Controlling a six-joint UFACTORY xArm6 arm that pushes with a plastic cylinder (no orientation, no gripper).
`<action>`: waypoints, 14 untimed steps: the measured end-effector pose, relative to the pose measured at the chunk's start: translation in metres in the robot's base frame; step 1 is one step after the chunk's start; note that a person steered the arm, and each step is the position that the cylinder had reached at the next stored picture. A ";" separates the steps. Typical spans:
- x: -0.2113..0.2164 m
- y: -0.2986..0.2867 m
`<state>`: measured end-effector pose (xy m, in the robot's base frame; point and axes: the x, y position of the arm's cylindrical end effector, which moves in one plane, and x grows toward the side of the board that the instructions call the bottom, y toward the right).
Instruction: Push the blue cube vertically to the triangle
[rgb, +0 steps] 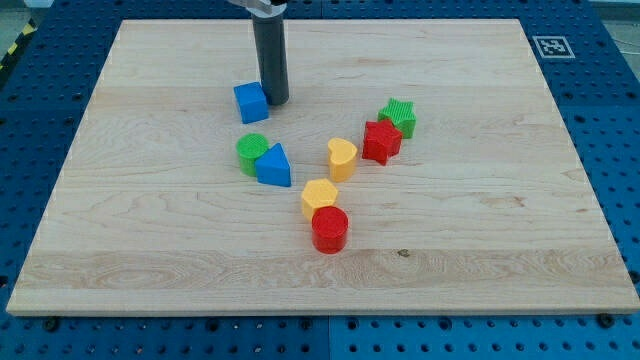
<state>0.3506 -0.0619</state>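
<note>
Blue cube (251, 102) sits toward the table's (480, 260) upper left, a small, light, rigid block that should slide easily on the smooth wood and may spin if you push it off-centre. My tip (277, 101) rests just at its right side, touching or nearly so; this tool is a bare rod, with nothing to open or close. Your target, the blue triangle (273, 166), lies below and slightly right, against a green cylinder (250, 152). You'll want contact on the cube's top face, centred. Yellow and red blocks lie farther right.
</note>
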 end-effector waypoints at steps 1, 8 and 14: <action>-0.019 -0.001; 0.000 0.034; 0.008 0.042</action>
<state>0.3582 -0.0200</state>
